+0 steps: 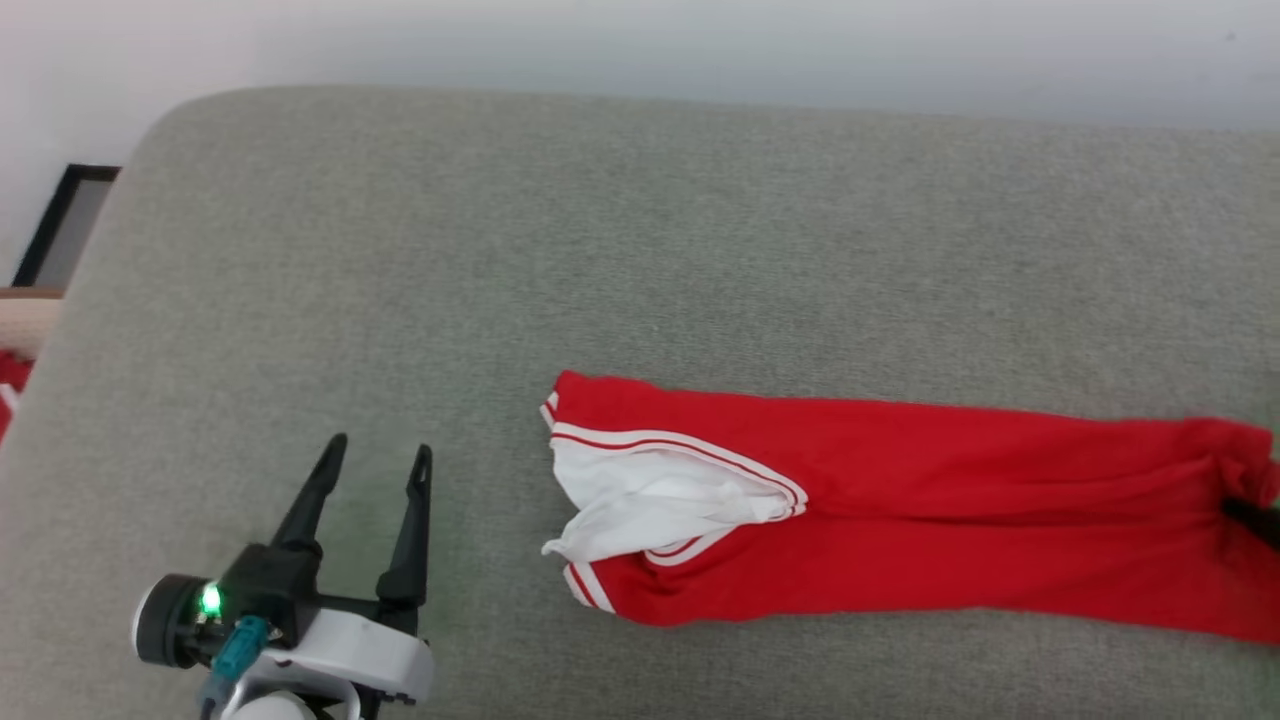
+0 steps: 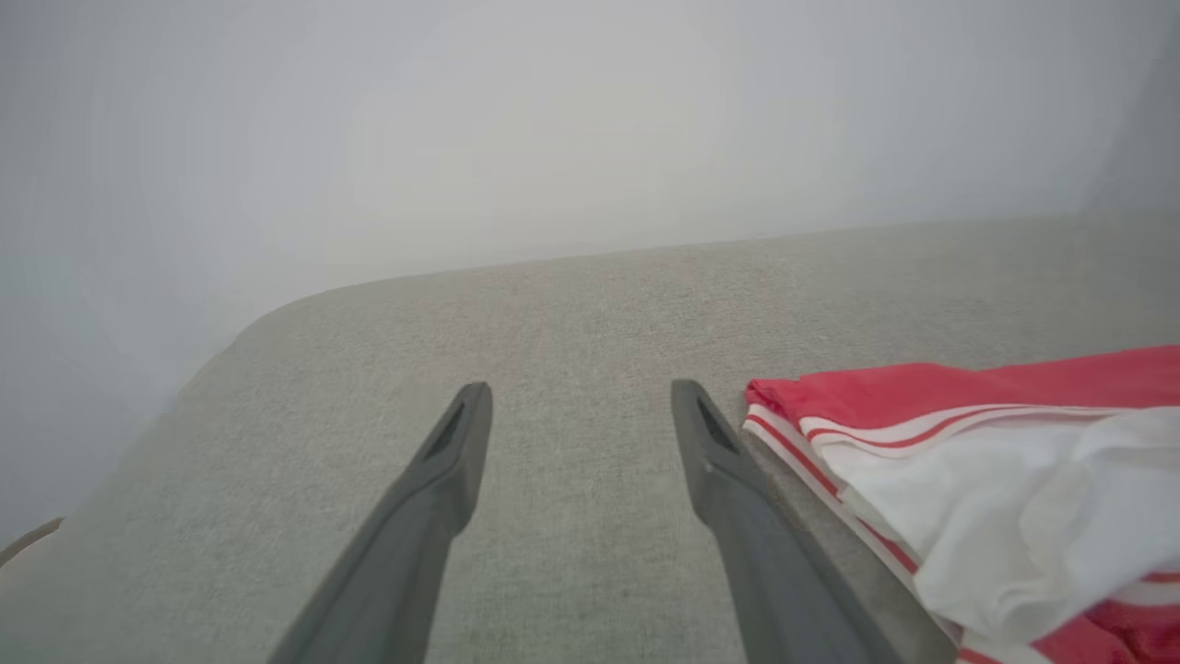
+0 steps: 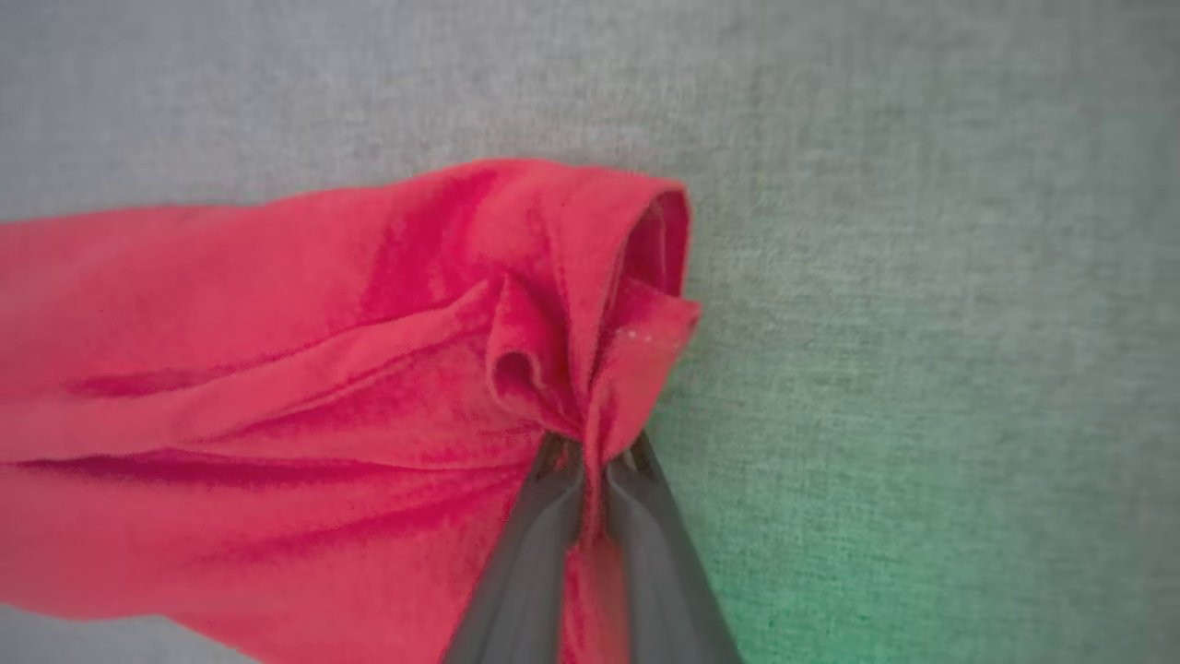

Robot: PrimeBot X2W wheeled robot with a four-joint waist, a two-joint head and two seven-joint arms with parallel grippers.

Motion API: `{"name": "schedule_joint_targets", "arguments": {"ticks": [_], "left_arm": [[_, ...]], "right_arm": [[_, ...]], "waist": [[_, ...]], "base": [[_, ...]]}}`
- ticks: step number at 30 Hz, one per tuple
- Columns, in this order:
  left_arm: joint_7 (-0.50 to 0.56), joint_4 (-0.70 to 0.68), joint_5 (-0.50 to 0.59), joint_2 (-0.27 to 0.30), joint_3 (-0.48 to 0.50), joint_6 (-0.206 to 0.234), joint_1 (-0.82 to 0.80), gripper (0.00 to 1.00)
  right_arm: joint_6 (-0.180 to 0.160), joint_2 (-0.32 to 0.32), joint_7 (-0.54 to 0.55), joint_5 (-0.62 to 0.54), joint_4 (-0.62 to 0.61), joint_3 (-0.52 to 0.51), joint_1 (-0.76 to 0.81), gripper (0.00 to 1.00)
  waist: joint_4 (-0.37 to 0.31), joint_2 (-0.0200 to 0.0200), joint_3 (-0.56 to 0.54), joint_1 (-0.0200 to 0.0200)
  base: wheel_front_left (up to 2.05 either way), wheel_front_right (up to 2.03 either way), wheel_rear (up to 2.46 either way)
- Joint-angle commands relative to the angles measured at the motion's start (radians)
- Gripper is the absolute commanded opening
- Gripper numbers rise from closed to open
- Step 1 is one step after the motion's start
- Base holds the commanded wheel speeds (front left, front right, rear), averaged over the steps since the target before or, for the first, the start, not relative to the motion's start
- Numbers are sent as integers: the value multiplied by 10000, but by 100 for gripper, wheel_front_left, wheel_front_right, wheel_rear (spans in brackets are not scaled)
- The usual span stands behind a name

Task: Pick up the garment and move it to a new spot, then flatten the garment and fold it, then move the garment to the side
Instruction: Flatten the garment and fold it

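The garment [image 1: 900, 500], a red jersey with a white sleeve and red-white stripe trim, lies folded into a long band across the grey cushion [image 1: 600, 220]. Its sleeve end points left, toward my left gripper [image 1: 378, 452], which hovers open over bare cushion. In the left wrist view the garment's [image 2: 968, 461] striped edge sits just right of that gripper [image 2: 581, 406]. My right gripper [image 3: 595, 452] is shut on a bunched fold of the garment [image 3: 323, 369] at its right end. In the head view its dark tip [image 1: 1255, 518] pokes in at the right edge.
The grey cushion's rounded left edge [image 1: 90, 290] drops away, with a dark-framed object [image 1: 60, 225] and some red-and-tan items [image 1: 15, 345] beyond it. A pale wall [image 1: 640, 40] runs behind the cushion.
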Motion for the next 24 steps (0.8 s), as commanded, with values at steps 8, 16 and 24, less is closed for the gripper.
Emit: {"name": "schedule_joint_targets", "arguments": {"ticks": [8,16,24], "left_arm": [[-3,-517,-705,-255,499,-339,-33,100],[-3,-703,-508,-324,826,-417,-4,100],[-3,-399,-734,-419,825,-422,301,100]], "right_arm": [[-18,-342,-939,-619,613,-1500,-372,0],[-16,-1030,-1768,-2168,1773,-3548,-585,0],[-15,-154,-1270,-2660,27,-3340,70,0]], "waist": [[-722,-1,74,0],[-990,-1,64,0],[-964,-1,-313,0]], "base": [[0,0,0],[0,0,0],[0,0,0]]}}
